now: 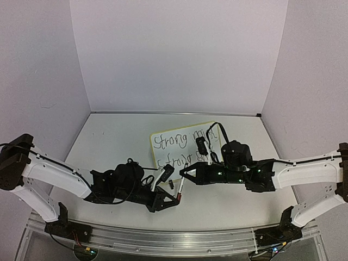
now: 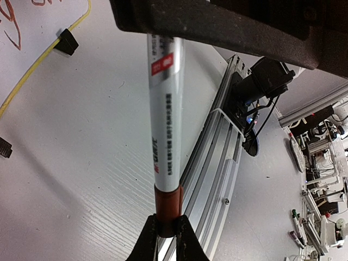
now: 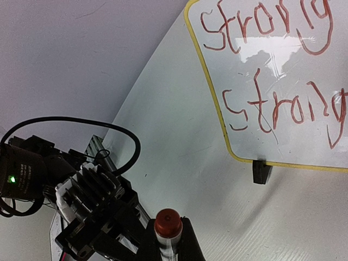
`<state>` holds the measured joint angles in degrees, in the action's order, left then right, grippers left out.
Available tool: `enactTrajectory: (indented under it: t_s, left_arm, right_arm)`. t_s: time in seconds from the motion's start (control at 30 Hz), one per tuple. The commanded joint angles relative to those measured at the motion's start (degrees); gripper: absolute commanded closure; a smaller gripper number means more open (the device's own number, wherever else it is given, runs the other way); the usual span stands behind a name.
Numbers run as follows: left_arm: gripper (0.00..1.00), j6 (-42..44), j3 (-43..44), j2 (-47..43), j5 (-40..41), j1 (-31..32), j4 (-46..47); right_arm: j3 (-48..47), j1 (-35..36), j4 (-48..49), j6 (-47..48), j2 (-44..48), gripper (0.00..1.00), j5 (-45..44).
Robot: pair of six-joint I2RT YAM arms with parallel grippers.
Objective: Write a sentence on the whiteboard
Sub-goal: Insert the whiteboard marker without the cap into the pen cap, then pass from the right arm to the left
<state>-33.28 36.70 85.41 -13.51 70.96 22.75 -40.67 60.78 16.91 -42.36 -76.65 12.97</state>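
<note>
Whiteboard (image 1: 163, 154) showed the sentence (image 3: 261, 70) in red; we saw left gripper (image 1: 176, 198) and right gripper (image 1: 183, 174) both clamped on the marker (image 1: 181, 187).

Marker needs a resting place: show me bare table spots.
Free: table between left wall and whiteboard; strip behind it to the back wall. Crowded: before it, where left arm and right arm meet at the marker.

The whiteboard (image 3: 261, 54) is white with a thin yellow frame; the sentence (image 3: 262, 109) is red. The marker (image 2: 163, 119) has a silvery barrel, red label and brownish-red cap. The counter (image 2: 81, 163) is white, faintly grained.
</note>
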Motion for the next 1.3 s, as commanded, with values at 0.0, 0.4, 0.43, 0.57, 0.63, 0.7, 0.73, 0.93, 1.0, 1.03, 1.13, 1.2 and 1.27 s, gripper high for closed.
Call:
enactTrajectory:
  t_s: [0.0, 0.4, 0.43, 0.57, 0.63, 0.7, 0.73, 0.93, 1.0, 1.03, 1.13, 1.2, 1.27]
  left_arm:
    - [1.0, -0.09, 2.07, -4.31, 3.85, -3.09, 10.82]
    - [1.0, 1.0, 1.76, -6.12, 2.57, -4.73, 11.04]
    - [1.0, 1.16, 1.71, -6.23, 2.53, -4.86, 11.06]
    - [1.0, 1.48, 1.78, -6.26, 2.11, -5.41, 10.71]
    - [1.0, 1.48, 1.97, -6.07, 1.34, -5.47, 9.91]
    - [0.85, 1.75, 2.09, -6.33, 0.83, -5.65, 8.38]
    - [0.76, 2.16, 2.05, -6.67, 0.7, -5.77, 7.42]
    - [0.4, 5.56, 3.72, -8.28, -1.44, -6.45, 0.79]
    - [0.34, 6.01, 4.13, -7.78, -3.09, -6.5, 0.46]
    - [0.32, 6.1, 4.34, -7.33, -4.27, -6.5, 0.57]
    - [0.23, 5.9, 4.72, -5.63, -8.84, -6.48, 1.96]
    - [0.21, 5.32, 4.79, -4.19, -11.25, -6.45, 3.0]
    - [0.2, 5.0, 5.38, -2.63, -12.9, -6.49, 2.94]
  right_arm:
    - [-0.55, 4.09, -5.23, -0.23, -2.59, 1.0, 7.95]
    - [-0.39, 5.04, -5.14, -0.74, -5.87, 1.0, 8.53]
    - [-0.27, 5.06, -5.09, -0.9, -5.86, 1.0, 8.46]
    - [0.3, 5.13, -5.11, -2.25, -4.81, 1.0, 5.4]
    - [0.75, 5.09, -6.31, -3.91, -3.12, 1.0, 0.53]
    - [1.53, 5.08, -6.87, -5.15, -1.15, 1.0, -3.82]
    - [1.98, 5.05, -6.89, -5.64, 0.09, 1.0, -5.58]
    - [2.94, 5.1, -6.95, -5.91, 4.79, 1.0, -9.12]
    - [2.87, 5.07, -6.99, -5.92, 5.44, 1.0, -9.76]
    - [2.86, 5.08, -6.99, -5.95, 5.72, 1.0, -10.18]
    - [2.66, 5.05, -6.91, -5.86, 6.3, 1.0, -11.47]
    - [2.59, 5.07, -6.17, -5.51, 6.61, 1.0, -11.84]
    - [2.42, 5.08, -5.01, -5.04, 6.77, 1.0, -11.47]
